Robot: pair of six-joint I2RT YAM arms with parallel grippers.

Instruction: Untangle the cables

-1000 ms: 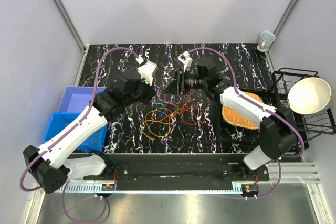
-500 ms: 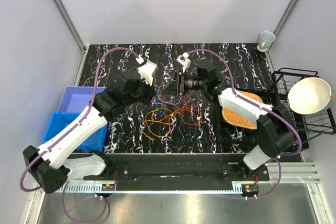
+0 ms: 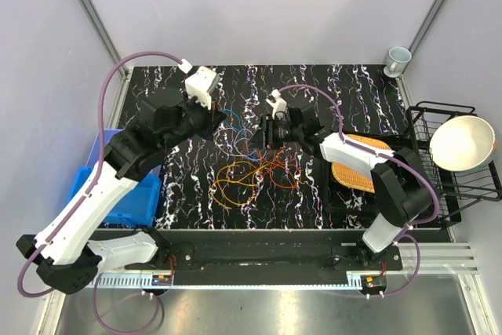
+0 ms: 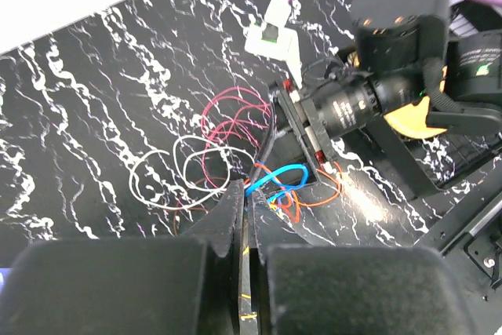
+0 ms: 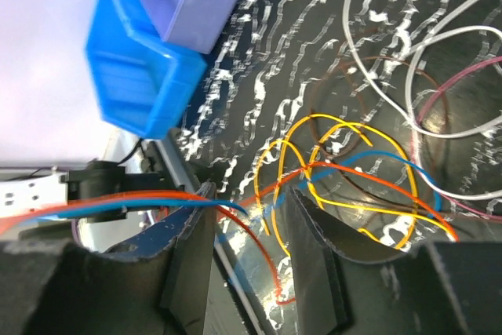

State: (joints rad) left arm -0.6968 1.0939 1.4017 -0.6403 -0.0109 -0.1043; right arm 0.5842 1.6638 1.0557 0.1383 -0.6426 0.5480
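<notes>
Tension seems to be the point of this pose. The left gripper (image 3: 220, 115) sits at the upper left of the tangle in the top view with its fingers pressed together. In its own wrist view a blue strand (image 4: 281, 172) and some red and orange ones emerge right at the closed tips, so I judge it clenched on part of the cables (image 3: 255, 172), holding that part away so the loops open. The right gripper (image 3: 265, 131) faces it from just right of centre, at the upper edge of the tangle. Its fingers are parted, and an orange strand (image 5: 94, 202) and a blue one cross the gap without being pinched, which probably places it to take a crossing wire and draw it the other way. Most of the wires lie in loose orange and yellow loops on the black marbled table (image 3: 353, 100), in the middle of the top view below both grippers. White and red loops spread at centre left of the left wrist view. Strands overlap everywhere, so the untangling looks far from done.
</notes>
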